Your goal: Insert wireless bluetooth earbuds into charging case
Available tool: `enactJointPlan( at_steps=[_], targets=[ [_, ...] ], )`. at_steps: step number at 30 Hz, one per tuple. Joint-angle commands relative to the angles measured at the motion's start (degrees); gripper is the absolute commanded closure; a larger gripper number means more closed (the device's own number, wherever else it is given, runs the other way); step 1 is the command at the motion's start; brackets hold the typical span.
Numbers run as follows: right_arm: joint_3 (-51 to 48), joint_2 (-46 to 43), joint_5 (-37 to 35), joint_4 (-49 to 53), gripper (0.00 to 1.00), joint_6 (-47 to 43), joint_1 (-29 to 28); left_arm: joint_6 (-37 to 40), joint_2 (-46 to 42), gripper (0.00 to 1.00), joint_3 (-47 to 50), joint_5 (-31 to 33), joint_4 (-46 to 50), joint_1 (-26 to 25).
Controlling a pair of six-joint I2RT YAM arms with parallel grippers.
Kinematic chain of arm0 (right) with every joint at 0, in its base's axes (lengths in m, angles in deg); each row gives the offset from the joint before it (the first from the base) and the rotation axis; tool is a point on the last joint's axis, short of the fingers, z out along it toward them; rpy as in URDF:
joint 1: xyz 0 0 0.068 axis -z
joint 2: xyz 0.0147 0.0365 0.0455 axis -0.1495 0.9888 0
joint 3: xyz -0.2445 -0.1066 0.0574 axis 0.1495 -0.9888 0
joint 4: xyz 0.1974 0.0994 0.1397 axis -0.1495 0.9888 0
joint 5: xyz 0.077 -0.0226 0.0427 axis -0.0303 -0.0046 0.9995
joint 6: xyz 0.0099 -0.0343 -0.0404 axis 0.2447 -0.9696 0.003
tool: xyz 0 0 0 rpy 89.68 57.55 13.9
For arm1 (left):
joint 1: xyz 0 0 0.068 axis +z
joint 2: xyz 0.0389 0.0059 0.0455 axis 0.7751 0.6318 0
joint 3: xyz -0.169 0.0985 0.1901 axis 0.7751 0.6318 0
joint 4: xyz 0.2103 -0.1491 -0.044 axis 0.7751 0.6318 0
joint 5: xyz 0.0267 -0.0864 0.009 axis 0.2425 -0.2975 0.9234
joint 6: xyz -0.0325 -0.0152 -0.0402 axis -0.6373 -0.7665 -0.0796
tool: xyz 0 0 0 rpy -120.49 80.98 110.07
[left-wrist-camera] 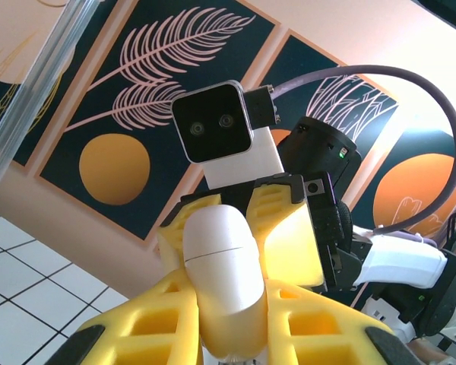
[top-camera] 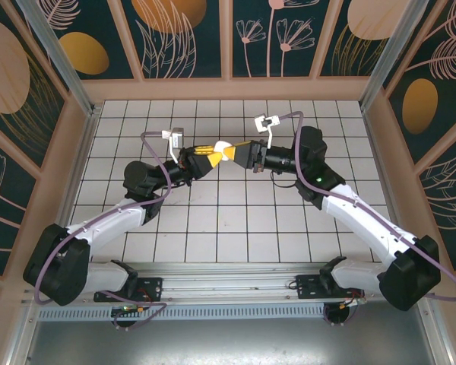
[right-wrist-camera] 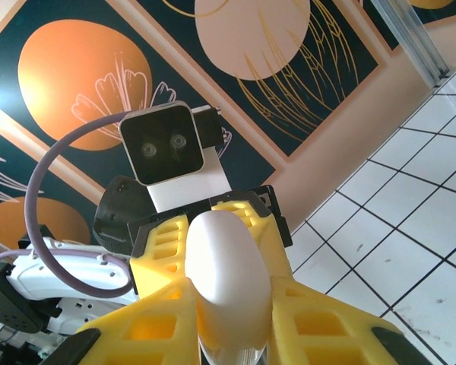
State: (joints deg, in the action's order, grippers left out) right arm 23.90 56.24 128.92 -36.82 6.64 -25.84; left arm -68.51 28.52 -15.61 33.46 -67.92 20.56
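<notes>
A closed white charging case (top-camera: 223, 148) hangs above the middle of the table, gripped from both sides. My left gripper (top-camera: 211, 155) is shut on its left end and my right gripper (top-camera: 236, 154) on its right end, yellow fingers meeting nose to nose. In the left wrist view the case (left-wrist-camera: 219, 258) shows its lid seam between my left gripper (left-wrist-camera: 228, 308), with the right gripper's fingers (left-wrist-camera: 292, 228) behind. In the right wrist view the case (right-wrist-camera: 224, 262) sits in my right gripper (right-wrist-camera: 226, 308). The black earbuds are out of view.
The white tiled table (top-camera: 213, 220) spreads below both arms. Patterned wall panels (top-camera: 186, 34) with wooden frames close it in at the back and sides. Metal posts (top-camera: 57, 53) stand at the rear corners.
</notes>
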Motion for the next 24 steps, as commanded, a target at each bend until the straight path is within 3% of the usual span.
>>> enactJointPlan(
  at_steps=[1,8,11,14,18,24],
  targets=[
    [0.13,-1.01,0.89,-0.88,0.83,-2.89,0.23,1.06,-2.16,0.90,-1.43,-1.61,0.67,-0.14],
    [1.32,-1.18,1.48,2.59,0.88,-6.66,0.65,5.52,-4.80,0.51,-2.60,-0.66,9.69,-0.10],
    [2.38,-1.20,1.39,5.67,0.89,-10.23,0.64,9.98,-6.34,0.39,-3.83,0.33,17.58,-0.08],
    [4.05,-1.12,1.56,10.27,0.89,-16.28,0.55,16.34,-8.40,0.34,-4.19,1.09,26.69,0.07],
    [6.86,-0.69,2.12,17.39,0.90,-24.41,0.15,21.38,-9.96,0.33,-3.77,-2.40,33.79,0.82],
    [8.17,0.83,4.19,18.69,0.90,-26.75,-0.45,18.91,-9.57,0.37,-1.61,-4.25,27.31,0.92]
  ],
)
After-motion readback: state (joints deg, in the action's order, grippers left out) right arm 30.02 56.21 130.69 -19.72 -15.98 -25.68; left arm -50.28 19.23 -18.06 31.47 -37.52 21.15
